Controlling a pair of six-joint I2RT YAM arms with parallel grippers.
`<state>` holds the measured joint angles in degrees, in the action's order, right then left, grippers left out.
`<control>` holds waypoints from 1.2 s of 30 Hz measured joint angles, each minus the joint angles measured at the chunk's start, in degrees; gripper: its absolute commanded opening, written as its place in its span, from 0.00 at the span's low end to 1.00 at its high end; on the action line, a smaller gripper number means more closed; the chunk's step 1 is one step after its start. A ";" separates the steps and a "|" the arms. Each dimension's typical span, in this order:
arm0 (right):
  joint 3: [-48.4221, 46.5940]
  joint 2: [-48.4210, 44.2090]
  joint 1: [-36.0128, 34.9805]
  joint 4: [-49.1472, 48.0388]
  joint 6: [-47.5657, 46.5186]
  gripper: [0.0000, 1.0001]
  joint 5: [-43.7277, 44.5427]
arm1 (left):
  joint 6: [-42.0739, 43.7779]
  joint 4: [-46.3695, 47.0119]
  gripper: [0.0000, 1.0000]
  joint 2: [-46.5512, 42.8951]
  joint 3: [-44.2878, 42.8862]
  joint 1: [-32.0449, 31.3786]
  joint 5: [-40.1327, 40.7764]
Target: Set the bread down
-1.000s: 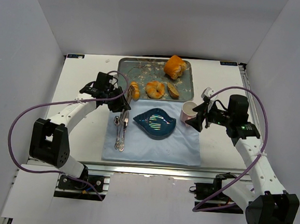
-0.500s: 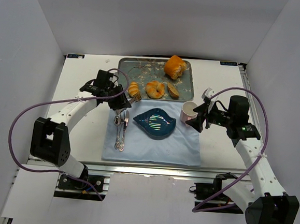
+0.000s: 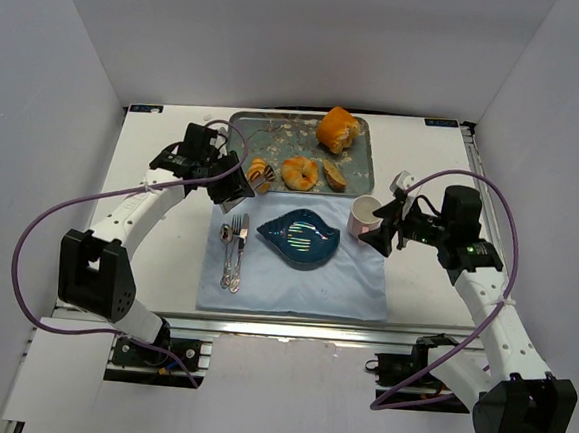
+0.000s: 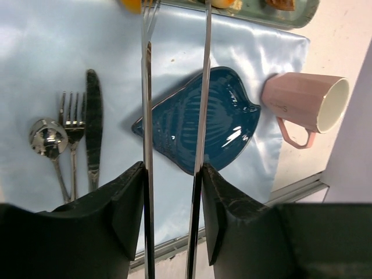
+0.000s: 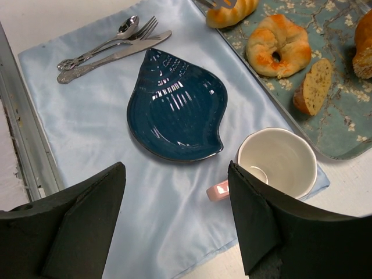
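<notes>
My left gripper (image 3: pixel 229 190) is shut on metal tongs (image 3: pixel 246 184), whose two arms run up the left wrist view (image 4: pixel 204 87). The tong tips grip a small golden bread roll (image 3: pixel 261 174) at the near-left edge of the floral tray (image 3: pixel 276 130); the roll also shows in the right wrist view (image 5: pixel 232 10). A blue shell-shaped plate (image 3: pixel 300 235) lies on the light blue cloth (image 3: pixel 294 282), empty. My right gripper (image 3: pixel 380 234) is open and empty, beside the pink mug (image 3: pixel 364 215).
The tray holds a croissant (image 3: pixel 299 172), a bread slice (image 3: pixel 334 173) and a large orange loaf (image 3: pixel 336 129). A spoon, fork and knife (image 3: pixel 232 252) lie on the cloth left of the plate. White walls enclose the table.
My left gripper has risen a little. The tongs have swung while the roll stays at the tray's near-left edge. The right arm has not moved.
</notes>
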<state>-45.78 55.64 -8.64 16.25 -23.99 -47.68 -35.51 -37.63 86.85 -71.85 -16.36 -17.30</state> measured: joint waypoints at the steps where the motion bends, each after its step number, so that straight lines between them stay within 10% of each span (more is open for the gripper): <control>1: 0.22 -0.09 0.00 -0.15 0.00 0.76 -0.09 | 0.20 -0.59 0.53 0.00 -0.31 0.00 0.48; 36: 1.64 -0.92 0.44 -0.15 0.02 0.76 -0.31 | 5.95 -8.46 0.53 5.64 -5.88 -0.02 6.75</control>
<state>-44.14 54.72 -8.21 16.10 -23.97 -47.99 -29.56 -46.09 92.49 -77.73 -16.38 -10.55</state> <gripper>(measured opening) 0.756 0.529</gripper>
